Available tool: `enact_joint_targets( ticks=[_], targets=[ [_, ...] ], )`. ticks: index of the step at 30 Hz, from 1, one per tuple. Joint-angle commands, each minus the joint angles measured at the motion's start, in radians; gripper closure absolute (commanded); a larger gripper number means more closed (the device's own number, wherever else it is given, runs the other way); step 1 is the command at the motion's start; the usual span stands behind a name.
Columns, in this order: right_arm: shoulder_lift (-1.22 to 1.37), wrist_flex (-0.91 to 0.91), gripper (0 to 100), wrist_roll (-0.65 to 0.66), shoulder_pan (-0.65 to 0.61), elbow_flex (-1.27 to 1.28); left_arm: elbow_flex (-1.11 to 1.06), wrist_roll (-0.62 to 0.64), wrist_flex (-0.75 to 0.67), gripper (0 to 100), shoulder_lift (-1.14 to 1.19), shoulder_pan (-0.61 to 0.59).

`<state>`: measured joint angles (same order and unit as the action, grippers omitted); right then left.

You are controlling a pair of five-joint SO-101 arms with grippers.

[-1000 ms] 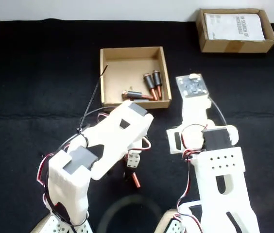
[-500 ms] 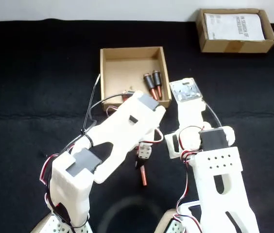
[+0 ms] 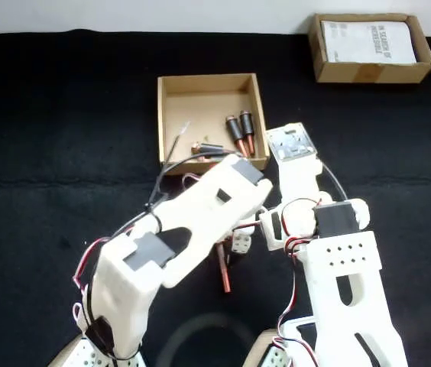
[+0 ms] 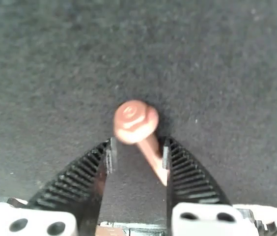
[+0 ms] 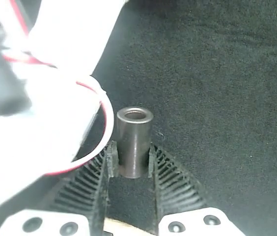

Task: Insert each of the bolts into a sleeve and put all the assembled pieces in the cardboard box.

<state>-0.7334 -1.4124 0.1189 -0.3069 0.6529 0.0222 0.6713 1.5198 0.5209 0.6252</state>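
In the left wrist view my left gripper [image 4: 137, 147] is part open around a copper bolt [image 4: 136, 122], whose round head points away over the black mat. From above, the bolt [image 3: 222, 275] lies under the left arm [image 3: 200, 214], close beside the right arm [image 3: 307, 222]. My right gripper [image 5: 131, 152] is shut on a dark metal sleeve [image 5: 134, 132] with its open end facing outward. The cardboard box [image 3: 200, 103] stands just beyond both arms. It holds two assembled pieces [image 3: 242, 131] at its right side and a third [image 3: 212, 149] along its near wall.
A second cardboard box [image 3: 319, 57] with a printed sheet inside sits at the far right corner. The left arm's white body and red wire [image 5: 87, 88] hang close beside the sleeve. Black mat [image 3: 63, 122] covers the table.
The left arm has swung right toward the right arm. The right arm shifted slightly left, then stayed put.
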Motion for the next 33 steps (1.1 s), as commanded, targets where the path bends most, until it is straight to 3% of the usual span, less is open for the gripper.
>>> enact_joint_targets(
  ticks=[1, 9, 12, 22, 26, 30, 33],
  targets=[
    [-0.03, 0.015, 99.1, 0.009, -0.008, -0.019, 0.07, 0.006, 0.026, 84, 0.071, 0.015],
    [-0.028, 0.015, 99.1, 0.009, -0.005, -0.03, 0.289, 0.006, 0.164, 86, 0.176, 0.015],
    [-0.028, 0.015, 99.1, 0.008, -0.002, -0.031, 0.308, 0.003, 0.164, 100, 0.183, 0.016],
    [-0.028, 0.019, 99.1, 0.002, -0.002, -0.031, 0.302, -0.002, 0.17, 99, 0.182, -0.021],
    [-0.038, 0.104, 99.1, 0.0, -0.002, -0.019, 0.317, -0.005, 0.196, 99, 0.166, -0.041],
    [-0.041, 0.202, 99.1, -0.002, -0.008, -0.022, 0.331, -0.035, 0.192, 99, 0.065, -0.067],
    [-0.044, 0.214, 99.1, -0.075, -0.033, -0.031, 0.381, -0.078, 0.19, 99, -0.053, -0.11]
  ],
)
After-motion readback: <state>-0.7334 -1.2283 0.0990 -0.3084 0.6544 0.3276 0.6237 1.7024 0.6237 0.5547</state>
